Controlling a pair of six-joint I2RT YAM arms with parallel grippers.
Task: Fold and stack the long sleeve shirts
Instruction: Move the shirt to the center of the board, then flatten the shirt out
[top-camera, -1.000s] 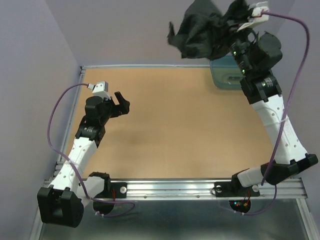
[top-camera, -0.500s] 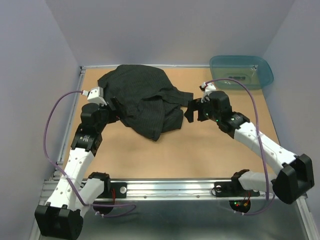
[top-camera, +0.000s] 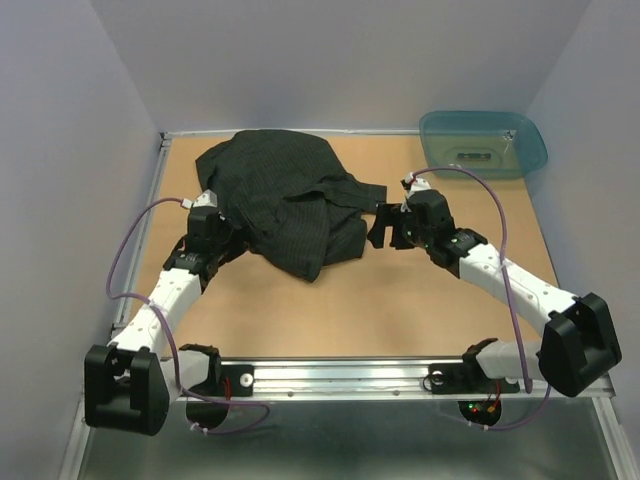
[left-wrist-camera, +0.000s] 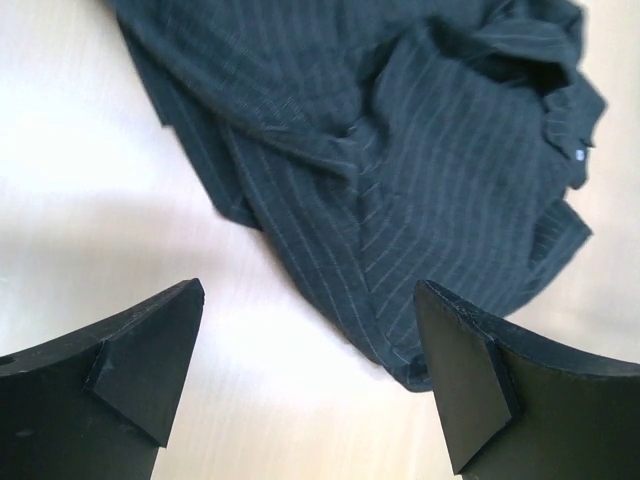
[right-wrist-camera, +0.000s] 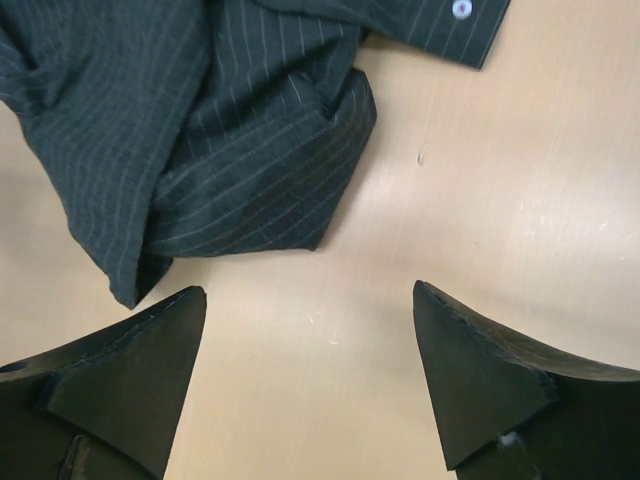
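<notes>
Black pinstriped button shirt lies crumpled in a heap on the worktop, toward the far-left corner and reaching mid-worktop. Left hand is spread open and empty, over the heap's near-left hem. Right hand is spread open and empty too, just beside the heap's right edge. Teal tub sits at the far-right corner, apart. Task looks barely begun: nothing flattened, folded or stacked, so spreading, sleeves and folds are all left.

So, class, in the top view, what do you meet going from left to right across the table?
left hand → shirt → right hand → tub
</notes>
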